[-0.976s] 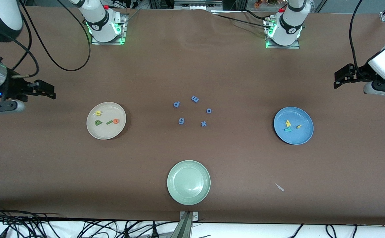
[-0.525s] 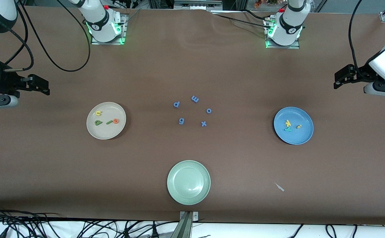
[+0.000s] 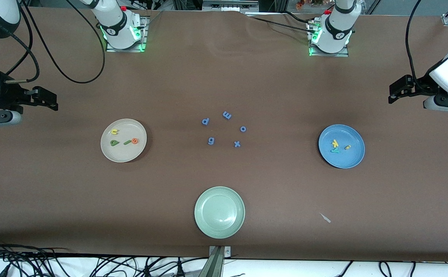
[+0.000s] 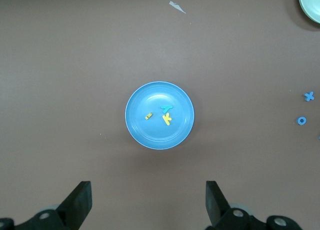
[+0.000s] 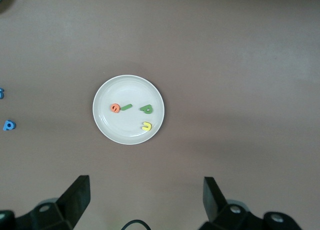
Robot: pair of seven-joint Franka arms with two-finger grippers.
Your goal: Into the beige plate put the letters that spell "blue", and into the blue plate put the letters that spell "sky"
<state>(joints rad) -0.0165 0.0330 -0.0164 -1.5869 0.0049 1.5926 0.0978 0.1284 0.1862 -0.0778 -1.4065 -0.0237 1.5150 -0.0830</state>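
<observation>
The b, l, u, e letters [image 3: 124,139] lie in the beige plate [image 3: 110,154] near the tabletop's right-arm edge; the s, k, y letters [image 3: 338,146] lie in the blue plate [image 3: 353,161] near the left-arm edge. The left pincer [image 3: 395,92] and the right pincer [image 3: 49,100] hang spread and empty at those edges.

The beige plate [image 3: 123,154] carries green, yellow and orange letters, the blue plate [image 3: 353,157] yellow and teal ones, while plain blue letters [image 3: 224,129] dot the brown table [image 3: 224,77] above a pale green plate [image 3: 219,227].
</observation>
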